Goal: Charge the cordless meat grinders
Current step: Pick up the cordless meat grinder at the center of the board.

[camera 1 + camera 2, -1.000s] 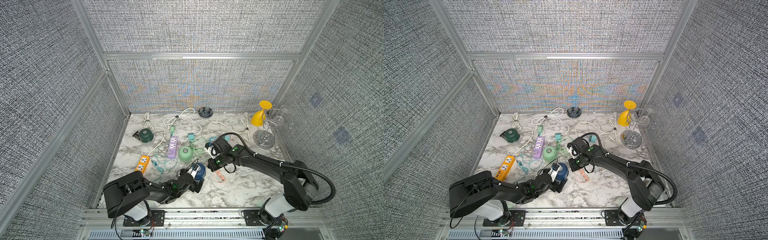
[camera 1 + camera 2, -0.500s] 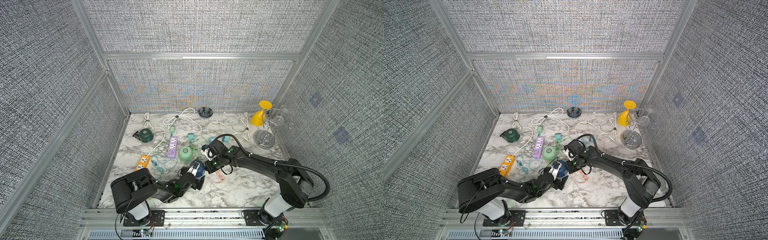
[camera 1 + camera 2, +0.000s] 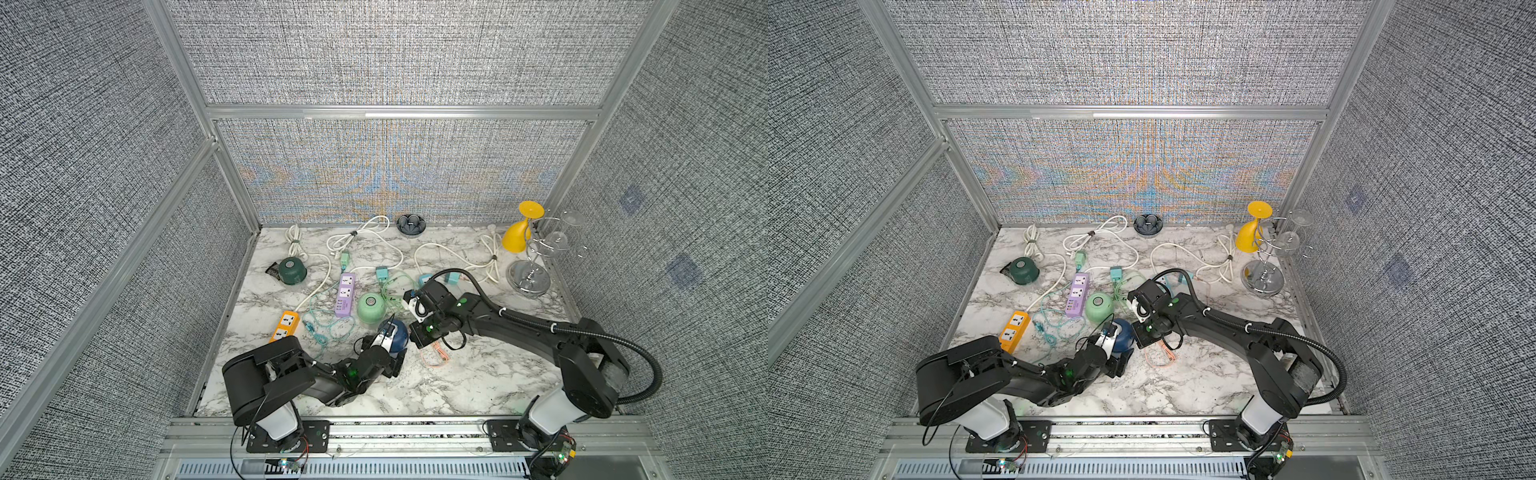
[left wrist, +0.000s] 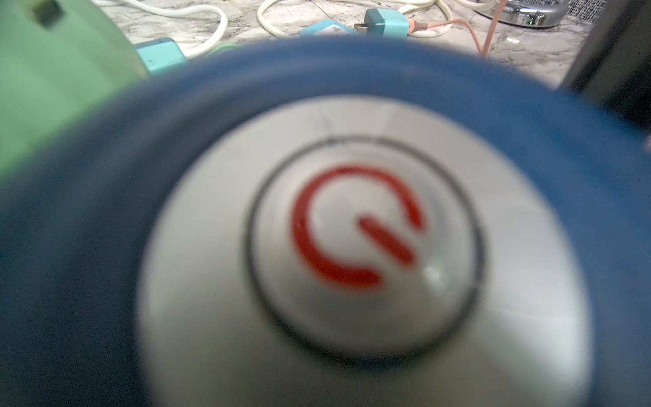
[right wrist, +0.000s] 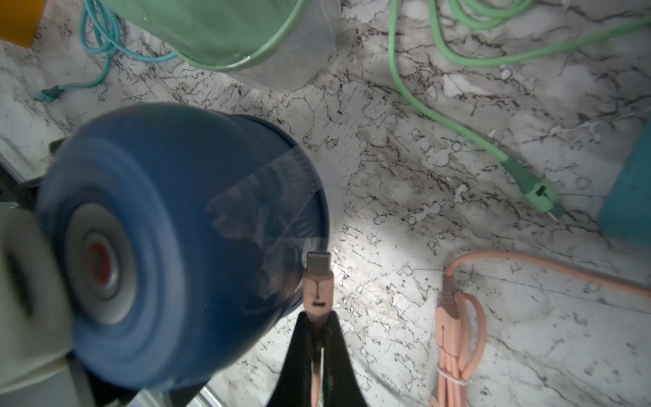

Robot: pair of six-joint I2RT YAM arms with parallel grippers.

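The navy blue grinder [image 3: 398,331] lies tipped over near the front of the marble table. Its silver button with a red power sign [image 4: 363,229] fills the left wrist view. My left gripper [image 3: 390,340] has its fingers either side of the dome and is shut on it. My right gripper [image 5: 318,317] is shut on a peach USB plug [image 5: 318,278], whose metal tip sits just beside the navy grinder's clear base [image 5: 267,211]. The mint green grinder [image 3: 371,306] stands right behind. The dark green grinder [image 3: 293,270] stands at the far left.
A purple power strip [image 3: 345,294] and an orange one [image 3: 285,326] lie left of the grinders amid teal and green cables. A coiled peach cable [image 3: 436,355] lies by my right gripper. A petal dish [image 3: 411,224] is at the back, and a yellow glass [image 3: 519,237] with a chrome rack [image 3: 530,274] at the back right.
My right gripper has kept the peach plug beside the navy grinder. My left gripper's fingers have narrowed round the grinder.
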